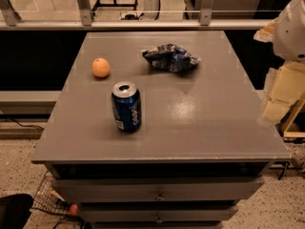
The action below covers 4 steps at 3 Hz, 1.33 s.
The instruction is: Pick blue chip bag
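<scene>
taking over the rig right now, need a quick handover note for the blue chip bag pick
Gripper: at the right edge of the camera view, beside the table's right side, well away from the bag and touching nothing on the tabletop.
Blue chip bag: lying crumpled toward the far side of the grey table, right of centre.
Also there: an orange at the far left and an upright blue soda can nearer the front, both apart from the bag.
Done: nothing yet, the bag is not grasped.
Left: bring the gripper over the bag, grasp it, lift it.
</scene>
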Each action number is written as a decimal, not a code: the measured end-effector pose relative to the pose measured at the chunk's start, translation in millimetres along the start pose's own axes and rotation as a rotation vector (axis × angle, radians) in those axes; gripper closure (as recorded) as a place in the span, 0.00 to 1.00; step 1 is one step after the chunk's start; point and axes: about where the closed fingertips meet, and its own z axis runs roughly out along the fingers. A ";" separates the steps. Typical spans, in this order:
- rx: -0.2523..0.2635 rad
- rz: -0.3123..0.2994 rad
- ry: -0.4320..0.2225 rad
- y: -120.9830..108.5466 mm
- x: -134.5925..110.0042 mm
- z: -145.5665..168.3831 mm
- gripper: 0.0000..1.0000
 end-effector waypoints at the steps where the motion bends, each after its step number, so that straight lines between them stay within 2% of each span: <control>1: 0.011 0.003 -0.007 -3.0 -0.6 -0.8 0.00; 2: 0.076 0.034 -0.065 -27.5 -3.1 6.1 0.00; 3: 0.162 0.091 -0.199 -66.8 -8.3 22.2 0.00; 4: 0.260 0.137 -0.364 -121.9 -30.4 35.8 0.00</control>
